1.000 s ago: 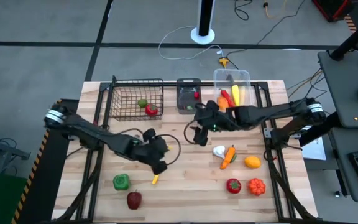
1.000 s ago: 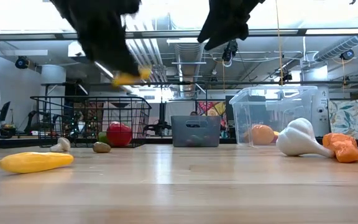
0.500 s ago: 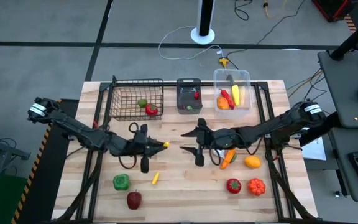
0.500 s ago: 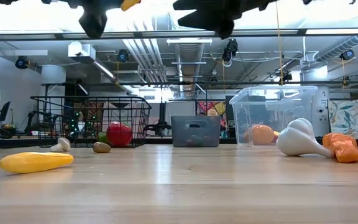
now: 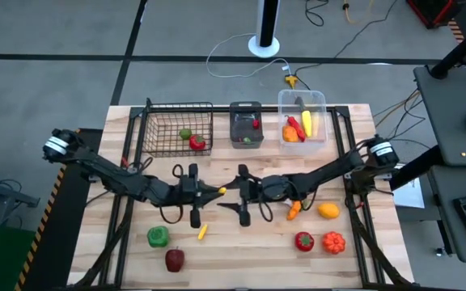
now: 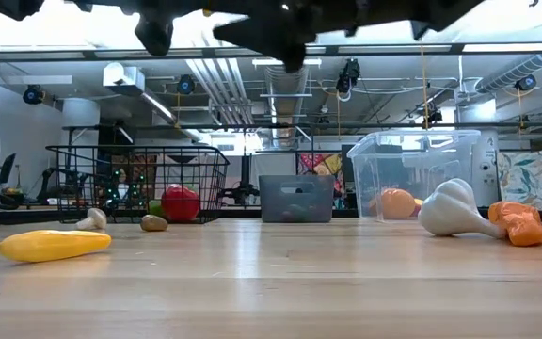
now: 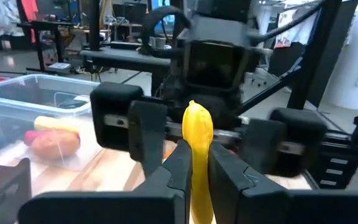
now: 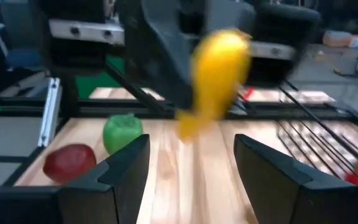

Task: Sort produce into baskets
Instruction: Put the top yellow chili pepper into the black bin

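Three baskets stand on the table (image 5: 233, 255): one black wire basket (image 5: 162, 144), one grey bin (image 5: 235, 129) and one clear tub (image 5: 318, 101).

The wire basket holds two pieces of produce, a green one (image 5: 186, 134) and a red one (image 5: 197, 144). The grey bin also holds two, a small red piece (image 5: 256, 124) and a green piece (image 5: 247, 139). The clear tub holds three: an orange fruit (image 5: 289, 136), a red pepper (image 5: 295, 125) and a yellow vegetable (image 5: 306, 123).

Seven pieces lie loose in the high view:
- one green pepper (image 5: 158, 236)
- one red apple (image 5: 174, 259)
- one small yellow stick (image 5: 202, 232)
- one carrot (image 5: 294, 210)
- one lemon (image 5: 328, 211)
- one red fruit (image 5: 303, 241)
- one orange pumpkin (image 5: 333, 242)

One yellow banana (image 5: 219, 190) is held above the table. The low view adds one white garlic (image 6: 454, 209).
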Robot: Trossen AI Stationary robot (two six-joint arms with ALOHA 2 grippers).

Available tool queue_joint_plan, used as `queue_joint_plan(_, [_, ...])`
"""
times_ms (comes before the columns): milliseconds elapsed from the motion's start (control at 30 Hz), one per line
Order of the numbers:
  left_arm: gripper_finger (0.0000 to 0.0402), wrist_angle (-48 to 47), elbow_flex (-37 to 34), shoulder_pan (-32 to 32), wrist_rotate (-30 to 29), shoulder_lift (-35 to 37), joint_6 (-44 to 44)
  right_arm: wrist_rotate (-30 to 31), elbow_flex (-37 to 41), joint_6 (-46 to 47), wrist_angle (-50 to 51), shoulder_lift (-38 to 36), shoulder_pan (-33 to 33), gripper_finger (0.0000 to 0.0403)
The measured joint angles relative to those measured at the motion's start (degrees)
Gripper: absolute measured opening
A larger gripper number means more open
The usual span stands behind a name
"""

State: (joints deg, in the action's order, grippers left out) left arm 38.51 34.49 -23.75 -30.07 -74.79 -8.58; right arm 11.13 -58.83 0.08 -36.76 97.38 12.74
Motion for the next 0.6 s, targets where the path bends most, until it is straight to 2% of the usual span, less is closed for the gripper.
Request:
queue_joint_plan(167, [0.0017,0.0,0.3,-0.2,0.0,-0.2,0.2,0.1,-2.9,-0.1,4.7,0.9,0.0,0.0224])
queue_joint_plan(400, [0.0017,-0.2,0.0,-0.3,0.0,0.2,0.4,0.4,-3.1,0.1,4.7,0.2,0.0,0.0219])
queue_joint_plan(600, [0.0017,-0.5,-0.1,-0.3,0.0,0.2,0.4,0.5,-3.6,0.3,4.7,0.2,0.0,0.0171])
